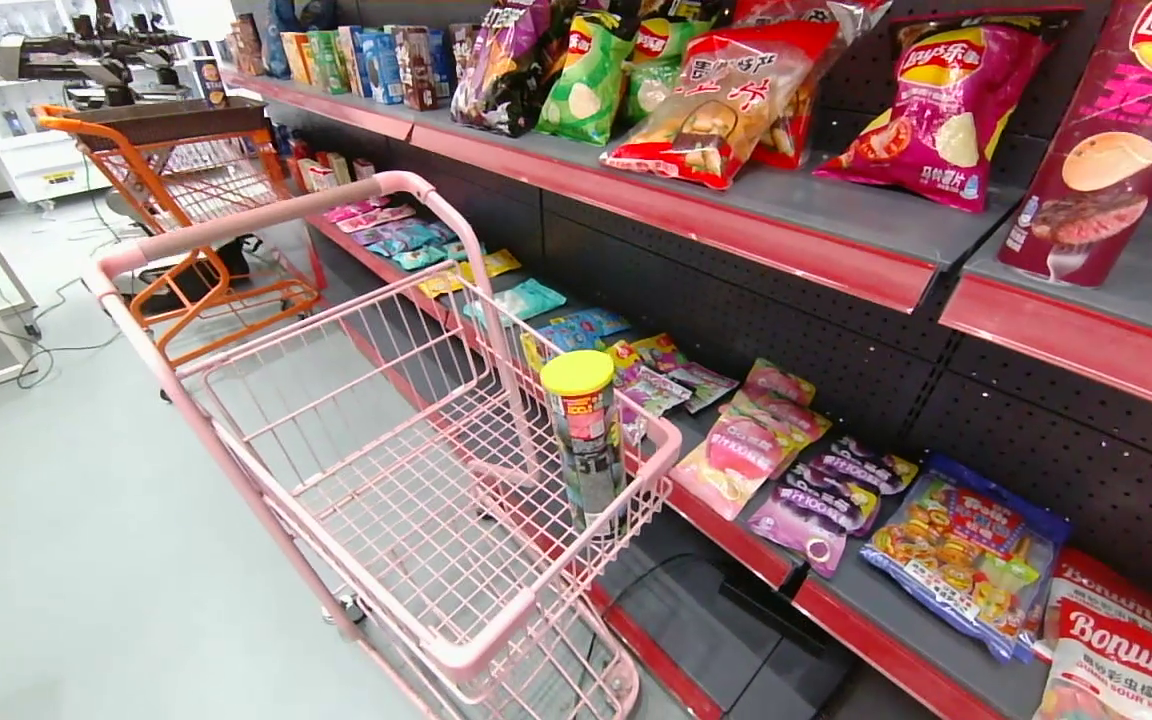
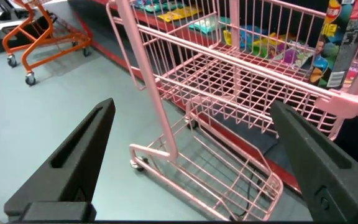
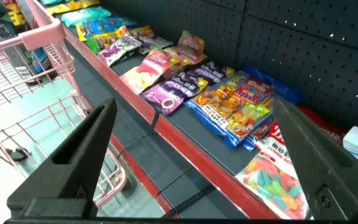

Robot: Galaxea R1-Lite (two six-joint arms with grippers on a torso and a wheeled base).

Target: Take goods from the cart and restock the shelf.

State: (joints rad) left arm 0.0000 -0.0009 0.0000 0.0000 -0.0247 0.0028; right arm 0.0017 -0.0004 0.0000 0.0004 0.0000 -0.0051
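Grey floor (image 1: 56, 520) lies below you. Your left gripper (image 2: 191, 109) hangs over it beside the pink cart (image 1: 236, 228), jaws wide apart and empty. Your right gripper (image 3: 194, 106), likewise spread and empty, hovers above the lower front edge of the shelf (image 1: 736, 238). One yellow-lidded canister (image 1: 588, 450) stands upright in the cart's shelf-side corner. Farther off stands an orange cart (image 1: 186, 190).

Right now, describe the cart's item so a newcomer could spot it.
Find the pink cart beside the red-edged shelves. In its basket corner nearest the shelves stands a tall can with a yellow lid. Unlike the flat pouches shelved beside it, it is an upright cylinder.
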